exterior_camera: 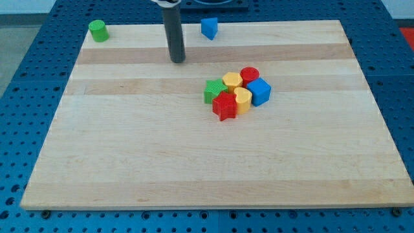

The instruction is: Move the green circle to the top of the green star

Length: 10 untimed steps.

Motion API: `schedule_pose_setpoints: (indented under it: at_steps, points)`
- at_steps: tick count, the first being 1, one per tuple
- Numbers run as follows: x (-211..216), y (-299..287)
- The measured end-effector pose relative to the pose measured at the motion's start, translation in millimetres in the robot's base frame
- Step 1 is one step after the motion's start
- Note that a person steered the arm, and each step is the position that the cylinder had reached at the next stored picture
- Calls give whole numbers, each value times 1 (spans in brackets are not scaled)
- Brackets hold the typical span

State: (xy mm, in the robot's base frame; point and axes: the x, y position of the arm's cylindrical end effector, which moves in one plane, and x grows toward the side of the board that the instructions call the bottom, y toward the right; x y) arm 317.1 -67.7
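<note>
The green circle [98,30] stands at the board's top left corner. The green star [214,90] sits near the board's middle, at the left edge of a tight cluster of blocks. My tip [178,61] rests on the board near the view's top, well to the right of and slightly below the green circle, and up and left of the green star. It touches no block.
The cluster next to the green star holds a red star [225,107], a yellow heart [242,99], a yellow hexagon [232,81], a red circle [250,75] and a blue cube [260,91]. A blue pentagon-like block [209,28] sits at the top edge. The wooden board [129,168] lies on a blue pegboard.
</note>
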Motion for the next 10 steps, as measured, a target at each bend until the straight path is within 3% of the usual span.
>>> schedule_pose_setpoints:
  at_steps: [4,6,7,8,10]
  points:
    - [39,88]
    - [53,102]
    - [40,93]
    - [32,27]
    - [59,-234]
